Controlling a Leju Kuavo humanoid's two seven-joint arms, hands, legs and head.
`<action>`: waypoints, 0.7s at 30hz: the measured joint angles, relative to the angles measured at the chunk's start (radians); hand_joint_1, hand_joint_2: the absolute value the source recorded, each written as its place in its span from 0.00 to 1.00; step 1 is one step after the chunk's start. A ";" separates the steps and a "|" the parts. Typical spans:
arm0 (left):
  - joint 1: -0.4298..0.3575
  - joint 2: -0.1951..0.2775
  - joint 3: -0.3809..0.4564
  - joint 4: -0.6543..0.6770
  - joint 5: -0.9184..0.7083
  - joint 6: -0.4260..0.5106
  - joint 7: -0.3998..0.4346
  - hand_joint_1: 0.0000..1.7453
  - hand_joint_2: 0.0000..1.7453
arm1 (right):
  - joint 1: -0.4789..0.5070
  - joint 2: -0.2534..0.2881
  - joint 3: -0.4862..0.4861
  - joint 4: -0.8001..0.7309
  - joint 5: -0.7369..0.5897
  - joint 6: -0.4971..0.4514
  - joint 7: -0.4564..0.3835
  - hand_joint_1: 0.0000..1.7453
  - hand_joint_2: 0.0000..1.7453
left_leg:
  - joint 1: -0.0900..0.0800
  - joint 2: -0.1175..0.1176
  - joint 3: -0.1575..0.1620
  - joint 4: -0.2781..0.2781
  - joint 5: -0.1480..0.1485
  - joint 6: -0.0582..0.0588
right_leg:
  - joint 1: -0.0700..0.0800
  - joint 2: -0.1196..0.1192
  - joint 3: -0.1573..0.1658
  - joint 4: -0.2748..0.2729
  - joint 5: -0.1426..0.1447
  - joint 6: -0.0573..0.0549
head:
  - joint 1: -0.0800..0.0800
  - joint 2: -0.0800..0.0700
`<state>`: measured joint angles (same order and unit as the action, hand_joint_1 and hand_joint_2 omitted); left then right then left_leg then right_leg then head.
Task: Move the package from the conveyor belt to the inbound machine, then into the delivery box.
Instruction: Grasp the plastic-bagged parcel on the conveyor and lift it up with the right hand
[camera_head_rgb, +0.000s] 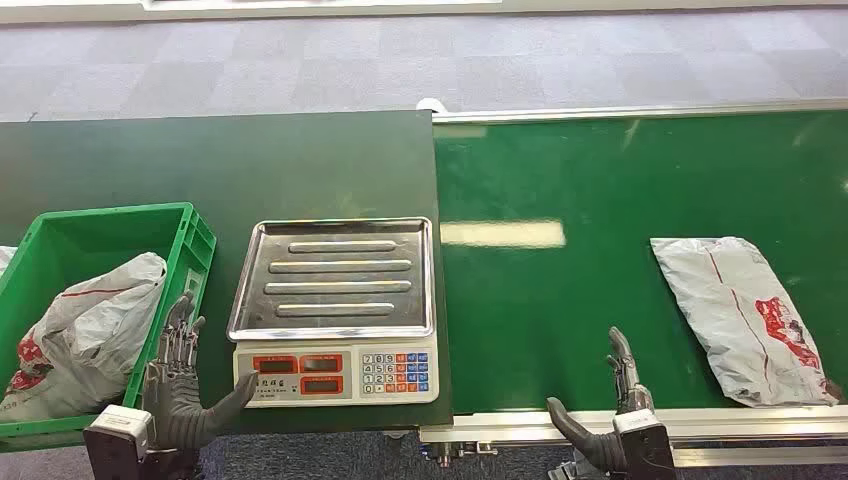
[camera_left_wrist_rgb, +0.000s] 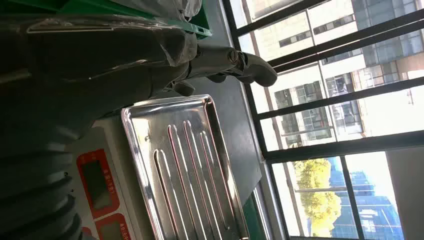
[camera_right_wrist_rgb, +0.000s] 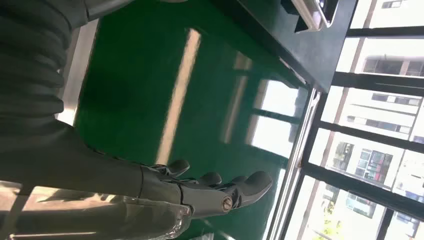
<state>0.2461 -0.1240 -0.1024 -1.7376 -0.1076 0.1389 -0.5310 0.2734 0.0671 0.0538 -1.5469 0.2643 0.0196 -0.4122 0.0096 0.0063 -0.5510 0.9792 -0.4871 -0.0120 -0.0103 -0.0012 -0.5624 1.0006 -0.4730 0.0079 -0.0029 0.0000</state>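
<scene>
Your grey plastic mailer package with red print (camera_head_rgb: 742, 318) lies flat on the green conveyor belt (camera_head_rgb: 560, 290), toward its right end. Your right robot hand (camera_head_rgb: 610, 415) hovers at the belt's near edge, left of the package and apart from it, fingers spread and holding nothing. Your left robot hand (camera_head_rgb: 182, 385) is equally spread and bare, between the green plastic crate (camera_head_rgb: 190, 235) and the steel-topped white weighing scale (camera_head_rgb: 335, 310). Another grey bag (camera_head_rgb: 85, 330) sits in that crate.
</scene>
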 joint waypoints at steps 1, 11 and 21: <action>0.000 0.000 0.000 0.000 0.000 -0.001 0.000 0.00 1.00 | 0.000 0.000 0.000 0.000 -0.005 0.004 -0.001 0.00 1.00 | 0.000 0.000 0.000 0.000 0.000 0.000 | 0.000 0.000 0.000 0.000 0.000 0.000 | 0.000 0.000; -0.001 0.002 -0.004 0.000 -0.001 -0.011 0.008 0.00 1.00 | 0.000 -0.001 -0.008 0.000 -0.032 0.031 -0.006 0.00 1.00 | 0.000 0.000 0.000 0.000 0.000 0.000 | 0.000 0.000 0.000 0.000 0.000 0.000 | 0.000 0.000; 0.000 0.002 -0.004 0.000 -0.032 -0.002 0.016 0.00 1.00 | 0.006 0.016 -0.023 -0.001 -0.016 0.056 -0.005 0.00 1.00 | 0.000 0.000 0.000 0.000 0.000 0.000 | 0.000 0.000 0.000 0.000 0.000 0.000 | 0.000 0.000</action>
<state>0.2466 -0.1221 -0.1064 -1.7376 -0.1392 0.1369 -0.5148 0.2792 0.0834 0.0304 -1.5482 0.2480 0.0751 -0.4170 0.0096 0.0064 -0.5510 0.9792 -0.4871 -0.0120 -0.0103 -0.0012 -0.5624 1.0006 -0.4730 0.0078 -0.0028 0.0000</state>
